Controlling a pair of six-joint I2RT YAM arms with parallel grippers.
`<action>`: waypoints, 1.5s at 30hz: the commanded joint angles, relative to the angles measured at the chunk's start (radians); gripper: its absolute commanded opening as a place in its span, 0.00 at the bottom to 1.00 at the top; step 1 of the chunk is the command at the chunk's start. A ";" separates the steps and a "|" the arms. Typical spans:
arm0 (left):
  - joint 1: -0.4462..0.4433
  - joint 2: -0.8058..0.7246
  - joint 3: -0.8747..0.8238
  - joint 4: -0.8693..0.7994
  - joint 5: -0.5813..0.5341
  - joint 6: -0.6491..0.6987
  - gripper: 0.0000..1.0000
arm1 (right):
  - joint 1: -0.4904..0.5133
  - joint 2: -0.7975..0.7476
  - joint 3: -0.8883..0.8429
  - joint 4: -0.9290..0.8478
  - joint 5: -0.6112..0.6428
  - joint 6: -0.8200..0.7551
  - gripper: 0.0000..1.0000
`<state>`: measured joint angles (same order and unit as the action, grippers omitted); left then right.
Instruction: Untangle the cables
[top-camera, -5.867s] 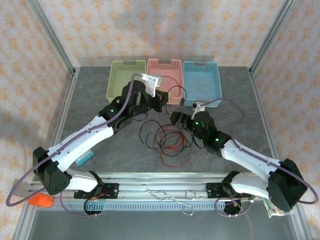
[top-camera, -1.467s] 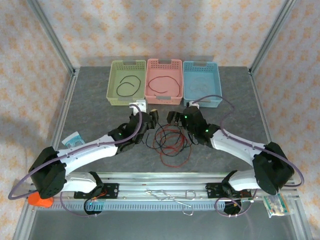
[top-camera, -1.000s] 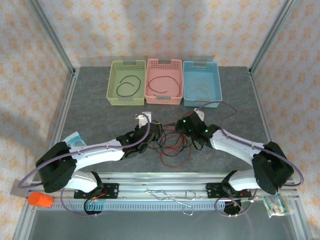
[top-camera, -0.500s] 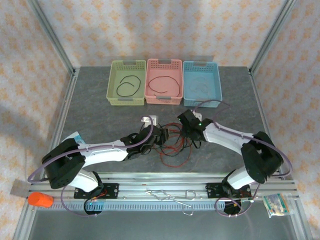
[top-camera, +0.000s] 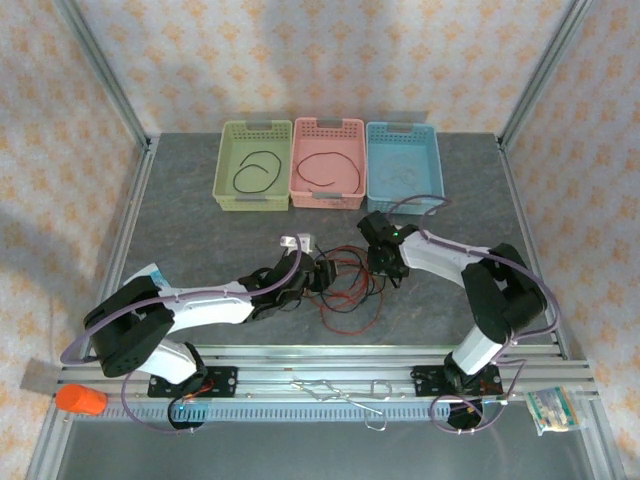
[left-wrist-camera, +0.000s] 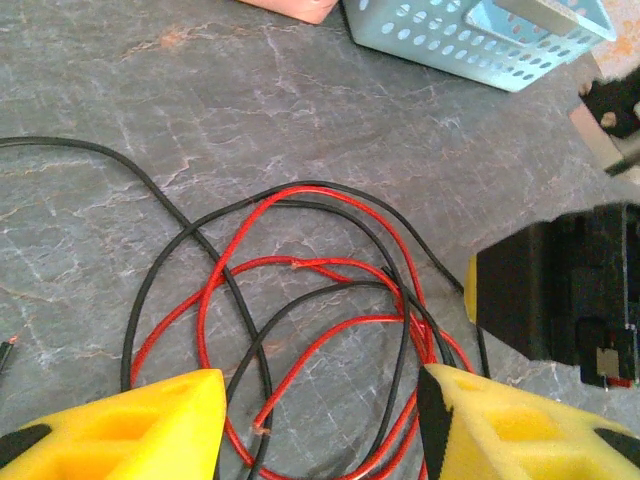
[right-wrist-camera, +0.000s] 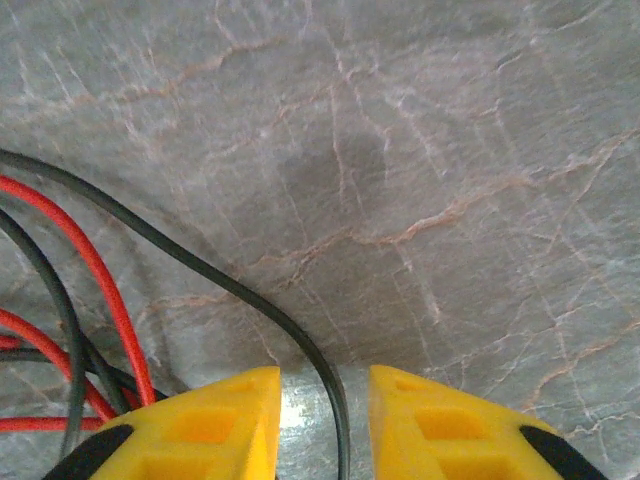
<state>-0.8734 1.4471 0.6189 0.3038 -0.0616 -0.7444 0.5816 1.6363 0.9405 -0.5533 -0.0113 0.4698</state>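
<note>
The grey table (top-camera: 180, 220) bears a green basket (top-camera: 255, 204), pink basket (top-camera: 326, 201) and blue basket (top-camera: 404, 205) at its far side. Tangled cables (top-camera: 345, 290) lie in the middle.

- Red cable (left-wrist-camera: 200, 310): cut off at the bottom, behind the left fingers (left-wrist-camera: 120, 420).
- Black cable (right-wrist-camera: 200, 269): cut off between the right fingers (right-wrist-camera: 200, 430).
- Pale cable (top-camera: 400, 176) in blue basket (top-camera: 404, 128): too faint.

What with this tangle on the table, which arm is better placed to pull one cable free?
Right. The right tool has a single black cable between its fingers, with a narrow gap. The left tool straddles several red and black loops, so it would likely catch more than one.
</note>
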 joint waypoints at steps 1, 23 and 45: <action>0.024 -0.010 -0.018 0.078 0.055 -0.039 0.55 | -0.003 0.027 0.026 -0.036 -0.004 -0.029 0.29; 0.040 -0.033 0.117 -0.042 0.031 0.075 0.58 | -0.012 0.000 0.004 -0.036 0.079 -0.066 0.00; 0.228 0.033 0.183 -0.046 0.357 0.406 0.58 | -0.012 -0.509 -0.044 0.130 -0.033 -0.338 0.00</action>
<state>-0.6514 1.4399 0.7757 0.2516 0.2199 -0.4419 0.5747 1.1446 0.9081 -0.4541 -0.0151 0.1699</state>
